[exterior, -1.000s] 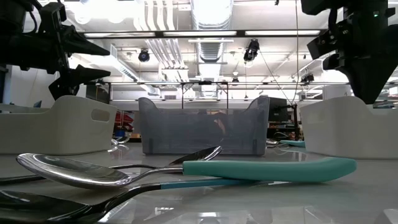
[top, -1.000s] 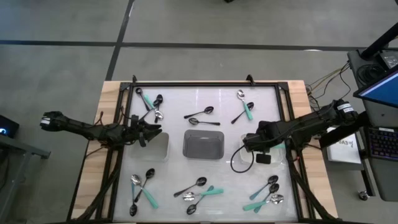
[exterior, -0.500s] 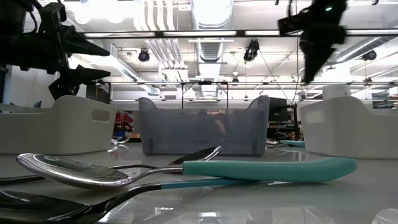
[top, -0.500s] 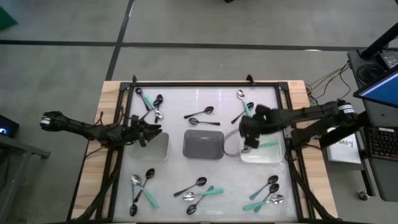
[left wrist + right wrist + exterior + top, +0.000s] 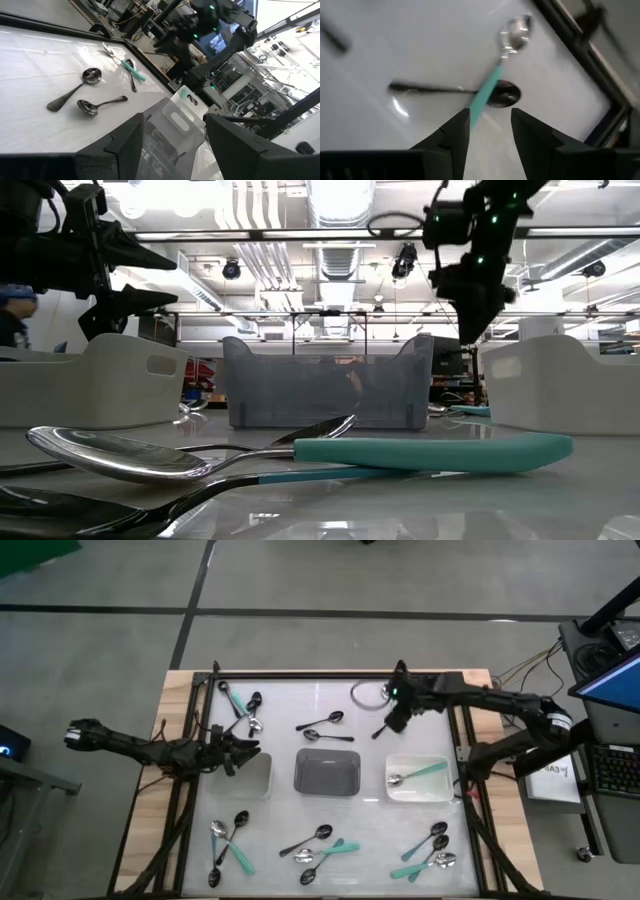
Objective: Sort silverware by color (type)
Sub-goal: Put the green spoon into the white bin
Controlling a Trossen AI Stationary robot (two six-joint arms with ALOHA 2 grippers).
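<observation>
The silverware lies in loose groups on the white table: black, silver and mint-handled spoons at the far left, far middle, near left, near middle and near right. My right gripper hovers open over the far-right pair. Its wrist view shows a mint-handled spoon crossing a black spoon just ahead of the open fingers. The right white tray holds a mint-handled spoon. My left gripper waits open and level above the left white tray.
A grey tray stands at the table's middle between the two white trays. A black frame runs along the table's edges. A loop of cable hangs beside my right gripper. In the low view a silver spoon and a mint handle lie close.
My right gripper has swung from above the right white tray toward the table's far edge, rising a little and rolling, and now hangs over the far-right spoons. The tray and the mint-handled spoon in it have come into plain view.
</observation>
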